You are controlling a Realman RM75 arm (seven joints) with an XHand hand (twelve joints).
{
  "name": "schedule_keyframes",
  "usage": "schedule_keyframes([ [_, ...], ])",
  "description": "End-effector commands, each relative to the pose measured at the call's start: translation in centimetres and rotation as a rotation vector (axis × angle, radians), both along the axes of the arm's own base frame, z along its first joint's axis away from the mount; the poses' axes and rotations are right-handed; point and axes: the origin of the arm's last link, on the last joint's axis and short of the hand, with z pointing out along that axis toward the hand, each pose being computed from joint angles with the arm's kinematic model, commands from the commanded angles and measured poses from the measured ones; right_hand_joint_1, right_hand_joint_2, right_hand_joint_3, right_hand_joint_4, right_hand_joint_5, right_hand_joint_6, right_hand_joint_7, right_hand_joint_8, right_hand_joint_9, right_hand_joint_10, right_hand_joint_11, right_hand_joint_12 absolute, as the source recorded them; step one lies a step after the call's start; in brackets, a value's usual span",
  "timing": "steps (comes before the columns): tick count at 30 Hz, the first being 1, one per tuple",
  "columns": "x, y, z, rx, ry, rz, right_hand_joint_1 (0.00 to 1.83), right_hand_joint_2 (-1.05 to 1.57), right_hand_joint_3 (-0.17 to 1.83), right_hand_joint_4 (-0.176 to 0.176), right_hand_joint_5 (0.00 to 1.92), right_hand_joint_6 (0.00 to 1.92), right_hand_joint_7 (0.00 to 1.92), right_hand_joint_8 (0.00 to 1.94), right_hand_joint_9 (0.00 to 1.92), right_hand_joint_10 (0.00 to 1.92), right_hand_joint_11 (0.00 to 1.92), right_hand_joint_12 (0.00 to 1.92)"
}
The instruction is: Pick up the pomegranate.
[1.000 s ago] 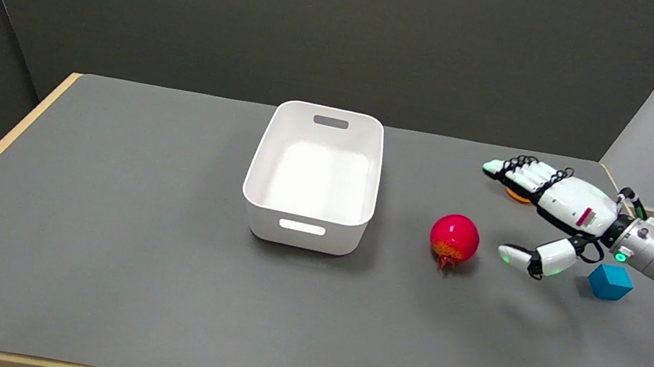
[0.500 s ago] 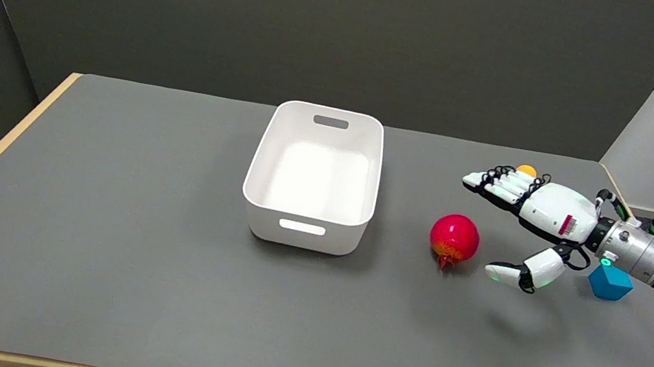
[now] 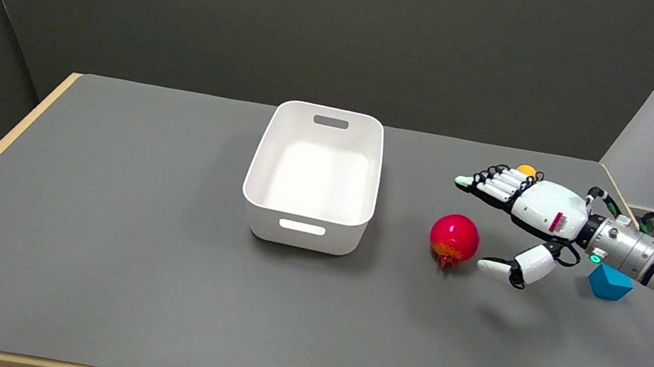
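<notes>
Head view, step in hand: the reach is nearly done, and I judge the task to be at the moment before the grasp, with nothing lifted yet.
Tabletop [image 3: 153, 287]: grey, wood-edged; its near part carries nothing that bears on the grasp.
Pomegranate [image 3: 454, 236]: red and round, resting on the tabletop to the right of the white bin, well apart from it, its crown tuft turned toward the near edge.
Right hand [image 3: 525, 218]: just right of the pomegranate, spread wide and holding nothing; the thumb [image 3: 504, 269] lies low on the pomegranate's near right, not touching it, and the fingers [image 3: 491, 183] stretch out above and beyond it.
Blue cube [image 3: 610, 282]: right of the pomegranate, under the forearm; the wrist should stay high enough to clear it.
How to do it well: carry the palm further left until the pomegranate sits between thumb and fingers, then lower and close evenly around its widest part.
Risk: a glossy ball will likely roll toward the bin if the thumb nudges it first, so both sides should meet it together.
White bin [image 3: 315, 175]: left of the pomegranate and slightly farther back, open side up, with handle slots.
Orange object [image 3: 526, 170]: farther back than the pomegranate, mostly hidden behind the fingers; too little shows to name it.
</notes>
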Motion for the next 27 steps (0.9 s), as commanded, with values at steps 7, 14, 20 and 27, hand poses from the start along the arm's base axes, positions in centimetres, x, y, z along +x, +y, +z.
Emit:
schedule_keyframes([
  [7, -2.3, -2.4, -2.4, -0.038, 0.024, -0.033, 0.37, 0.52, 0.99, -0.009, 0.08, 0.16, 0.14, 0.37, 0.08, 0.61, 0.10, 0.94],
  [14, -2.0, -3.7, -3.4, 0.000, 0.030, -0.026, 0.37, 0.53, 0.99, -0.010, 0.07, 0.20, 0.15, 0.38, 0.08, 0.61, 0.10, 0.95],
  [20, -1.8, -3.9, -3.4, -0.005, 0.021, -0.018, 0.31, 0.51, 0.92, -0.009, 0.06, 0.26, 0.20, 0.29, 0.11, 0.56, 0.03, 1.12],
  [27, -2.1, -3.7, -3.4, -0.006, 0.021, -0.025, 0.31, 0.51, 0.92, -0.011, 0.07, 0.27, 0.20, 0.30, 0.12, 0.57, 0.04, 1.13],
])
